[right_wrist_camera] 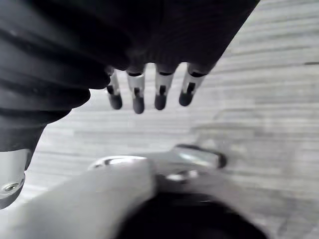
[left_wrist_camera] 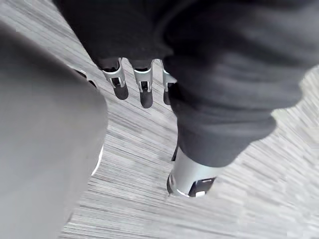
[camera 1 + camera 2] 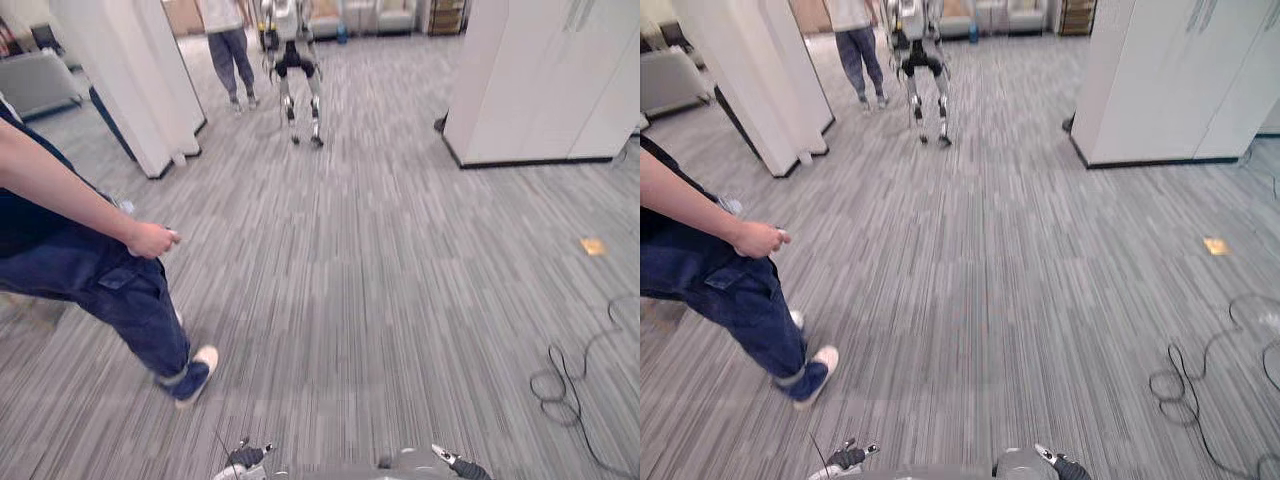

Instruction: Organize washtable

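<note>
My left hand [image 2: 145,92] is held over grey striped carpet [image 3: 400,300], its fingers straight and relaxed with nothing in them. My right hand [image 1: 137,94] is held the same way above the carpet, fingers straight and apart, holding nothing. Both hands are held out in front of me, well above the floor.
A person in blue jeans [image 3: 110,290] strides close by on my left, fist [image 3: 152,240] out. Far ahead stand another humanoid robot [image 3: 295,60] and a second person [image 3: 230,50]. A white partition [image 3: 130,70] rises at left and white cabinets [image 3: 550,80] at right. A small yellow piece [image 3: 593,246] lies on the carpet.
</note>
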Controlling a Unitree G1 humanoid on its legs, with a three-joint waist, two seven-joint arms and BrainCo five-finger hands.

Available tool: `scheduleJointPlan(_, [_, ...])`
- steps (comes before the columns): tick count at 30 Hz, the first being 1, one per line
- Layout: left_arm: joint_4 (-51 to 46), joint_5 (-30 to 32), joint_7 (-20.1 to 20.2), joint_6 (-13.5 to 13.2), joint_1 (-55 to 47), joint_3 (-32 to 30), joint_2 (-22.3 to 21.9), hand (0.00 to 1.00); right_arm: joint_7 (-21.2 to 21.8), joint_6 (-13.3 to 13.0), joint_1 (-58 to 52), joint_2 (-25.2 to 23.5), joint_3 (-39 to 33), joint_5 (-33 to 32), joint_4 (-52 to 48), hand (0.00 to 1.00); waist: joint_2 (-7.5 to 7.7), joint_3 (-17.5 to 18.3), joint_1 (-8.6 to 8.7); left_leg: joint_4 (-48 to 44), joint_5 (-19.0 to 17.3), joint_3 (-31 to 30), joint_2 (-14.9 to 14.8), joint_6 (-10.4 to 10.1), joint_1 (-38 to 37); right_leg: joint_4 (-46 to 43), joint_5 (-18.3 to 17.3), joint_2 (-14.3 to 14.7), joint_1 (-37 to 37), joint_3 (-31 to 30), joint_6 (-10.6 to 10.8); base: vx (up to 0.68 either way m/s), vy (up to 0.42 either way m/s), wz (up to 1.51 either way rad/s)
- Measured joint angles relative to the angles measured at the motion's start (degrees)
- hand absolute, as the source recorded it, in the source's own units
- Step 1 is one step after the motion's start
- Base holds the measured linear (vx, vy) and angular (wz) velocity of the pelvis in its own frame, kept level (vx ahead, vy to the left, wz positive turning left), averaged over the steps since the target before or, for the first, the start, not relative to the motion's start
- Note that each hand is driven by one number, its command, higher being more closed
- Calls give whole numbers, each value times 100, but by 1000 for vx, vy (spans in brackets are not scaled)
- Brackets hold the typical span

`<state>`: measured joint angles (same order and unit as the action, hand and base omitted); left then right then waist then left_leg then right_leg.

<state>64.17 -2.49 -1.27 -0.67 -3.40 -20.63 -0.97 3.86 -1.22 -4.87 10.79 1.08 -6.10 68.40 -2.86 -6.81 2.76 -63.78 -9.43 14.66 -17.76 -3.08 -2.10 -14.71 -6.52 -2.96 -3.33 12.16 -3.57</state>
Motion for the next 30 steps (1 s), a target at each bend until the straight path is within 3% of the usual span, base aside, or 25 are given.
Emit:
scheduleJointPlan(3, [-71, -351, -12, -16, 8, 35, 64, 0, -9, 14, 22, -123, -453, 6, 49, 0, 75, -49, -16, 1301, -198, -9, 84, -306, 599, 777, 18, -60, -881, 52, 77, 478, 16, 7])
scheduleJointPlan(4, [-126, -413, -22, -35, -1, 70, 78, 0, -13, 9, 27, -178, -562, 23, 45, 0, 136, -83, -36, 2407, -235, -68, 295, -385, 682, 944, -6, -138, -1080, 58, 116, 469, 140, 0])
scheduleJointPlan(5, [-170, -418, -28, -52, -15, 138, 111, 0, -15, -8, 51, -213, -558, 38, 41, 0, 195, -96, -36, 3751, -149, -276, 598, -462, 715, 1036, -111, -239, -1223, 52, 295, 439, 177, 1])
scheduleJointPlan(6, [-175, -417, -33, -52, -21, 198, 114, 0, -15, -19, 48, -208, -554, 60, 38, 0, 186, -96, -33, 4452, -62, -506, 731, -569, 753, 1083, -203, -263, -1264, 51, 333, 316, 229, 2])
scheduleJointPlan(7, [-213, -456, -38, -89, -33, 219, 124, 0, -18, -40, 48, -156, -468, 114, 46, 0, 111, -109, -62, 5238, 290, -860, 824, -682, 950, 1081, -387, -243, -1317, -3, 454, 329, 289, -12])
scheduleJointPlan(8, [-347, -468, -39, -102, -59, 220, 117, 0, -18, -45, 49, -121, -285, 177, 54, 0, 109, -99, -135, 5106, 742, -974, 817, -734, 1083, 1080, -548, -240, -1359, -185, 489, 347, 305, -24])
scheduleJointPlan(9, [-381, -467, -39, -108, -98, 203, 106, 0, -23, -57, 50, -125, -215, 225, 55, 0, 104, -88, -177, 5021, 940, -941, 830, -737, 1138, 1076, -632, -254, -1357, -331, 508, 402, 296, -36])
scheduleJointPlan(10, [-388, -465, -39, -108, -87, 129, 132, 0, -20, -79, 93, -167, -182, 237, 127, 0, 123, -42, -219, 4752, 848, -852, 906, -628, 1261, 1063, -707, -337, -1316, -514, 545, 350, 204, -34])
scheduleJointPlan(11, [-361, -476, -50, -127, -44, -119, 118, 0, -9, -114, 222, -145, -151, 322, 442, 0, 221, -18, -214, 4281, 476, -792, 883, -600, 1385, 1009, -435, -297, -1280, -763, 423, 519, 337, -41])
scheduleJointPlan(12, [-270, -466, -88, -115, -56, -418, 42, 0, -14, -116, 291, -106, 55, 406, 589, 0, 74, 31, -249, 3887, 214, -768, 795, -331, 1353, 885, -53, -295, -1264, -1150, 422, 415, 316, -44])
scheduleJointPlan(13, [-257, -462, -103, -113, -116, -536, 5, 0, -10, -117, 270, -85, 151, 447, 615, 0, 11, 117, -280, 3860, 122, -687, 798, -182, 1291, 769, 8, -318, -1216, -1333, 450, 482, 417, -54])
scheduleJointPlan(14, [-178, -457, -135, -118, -220, -628, -12, 0, -1, -128, 181, -85, 222, 529, 635, 0, 49, 356, -288, 3958, -1, -486, 878, -33, 1106, 489, 96, -386, -1080, -1552, 385, 404, 341, -55])
scheduleJointPlan(16, [-67, -454, -136, -121, -254, -576, 0, 0, 8, -183, 108, -80, 216, 596, 656, 0, 82, 527, -335, 4234, -73, -257, 1034, 64, 738, -166, 193, -533, -820, -1684, 322, 388, 291, -50])
scheduleJointPlan(17, [-40, -453, -137, -121, -281, -419, 10, 0, 11, -244, 51, -65, 146, 598, 658, 0, 19, 531, -343, 4569, -149, -114, 1205, 140, 355, -1067, 293, -654, -490, -1740, 214, 303, 238, -33])
scheduleJointPlan(19, [20, -450, -135, -125, -289, -82, 55, 0, 5, -299, 35, -34, -94, 565, 631, 0, 6, 490, -190, 4961, -348, -56, 1464, 207, -200, -2478, 809, -873, 8, -1701, 257, 287, 216, -9])
scheduleJointPlan(20, [109, -454, -136, -124, -253, 154, 93, 0, 9, -315, -12, -40, -180, 556, 557, 0, 22, 462, -90, 5196, -409, -65, 1589, 252, -618, -3407, 779, -918, 312, -1677, 330, 323, 176, 11])
scheduleJointPlan(21, [146, -456, -141, -123, -244, 409, 101, 0, 11, -328, -14, -41, -248, 544, 413, 0, -35, 413, -10, 5369, -464, -100, 1647, 357, -1006, -4183, 363, -880, 629, -1503, 366, 328, 153, 12])
scheduleJointPlan(22, [183, -454, -144, -122, -237, 532, 102, 0, 4, -335, -40, -42, -270, 514, 343, 0, -68, 397, 38, 5458, -491, -100, 1656, 398, -1167, -4375, 135, -825, 782, -1366, 405, 397, 123, 18])
scheduleJointPlan(23, [317, -452, -148, -125, -211, 751, 106, 0, -3, -336, -94, -46, -326, 443, 176, 0, -106, 388, 170, 5660, -548, -111, 1660, 486, -1488, -4306, -339, -658, 1200, -1085, 519, 339, 68, 20])
scheduleJointPlan(25, [383, -452, -144, -127, -145, 893, 113, 0, 2, -343, -109, -97, -347, 358, 20, 0, -100, 363, 299, 5852, -630, -218, 1666, 499, -1646, -3766, -578, -380, 1743, -939, 636, 396, 7, 34])
scheduleJointPlan(27, [363, -445, -143, -120, -39, 830, 41, 0, -6, -324, -127, -138, -396, 259, -189, 0, -71, 129, 310, 6091, -754, -378, 1648, 463, -1976, -2418, -498, -144, 2228, -801, 655, 510, -71, 47])
scheduleJointPlan(30, [323, -406, -166, -107, -52, 187, -62, 0, -11, -247, -83, -112, -191, 227, -304, 0, -28, 37, 290, 6307, -1095, -384, 1605, 393, -2396, -583, 164, -131, 2694, -426, 541, 597, -139, 30])
